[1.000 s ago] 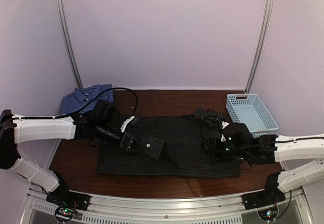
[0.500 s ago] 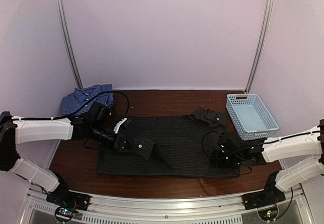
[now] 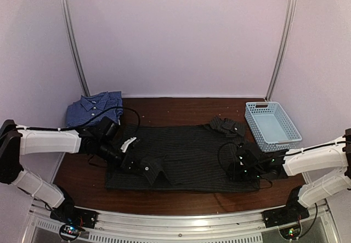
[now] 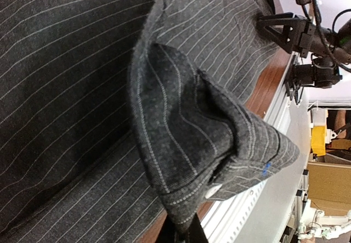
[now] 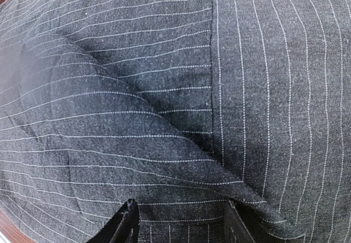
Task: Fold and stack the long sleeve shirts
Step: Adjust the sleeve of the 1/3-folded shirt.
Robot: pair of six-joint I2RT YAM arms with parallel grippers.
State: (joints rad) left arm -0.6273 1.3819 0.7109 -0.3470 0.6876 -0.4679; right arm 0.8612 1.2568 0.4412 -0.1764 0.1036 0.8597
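Note:
The black pinstriped long sleeve shirt (image 3: 192, 155) lies spread flat across the middle of the table. My left gripper (image 3: 133, 160) (image 4: 189, 233) is shut on its sleeve cuff (image 3: 152, 169) (image 4: 219, 144), which is folded over the body near the front left; a white button shows on the cuff. My right gripper (image 3: 237, 169) (image 5: 184, 224) stands open low over the shirt's right part, with a fabric ridge (image 5: 164, 144) just ahead of its fingers (image 5: 129, 221). The blue checked shirt (image 3: 93, 107) lies folded at the back left.
A light blue plastic basket (image 3: 272, 123) stands at the back right, beside a bunched part of the black shirt (image 3: 225, 125). Bare wooden table (image 3: 175, 108) runs behind the shirt. The metal rail (image 3: 181, 221) runs along the near edge.
My left gripper has drawn the cuff toward the front left, over the shirt's body. My right gripper slid toward the near right part of the shirt and then held still.

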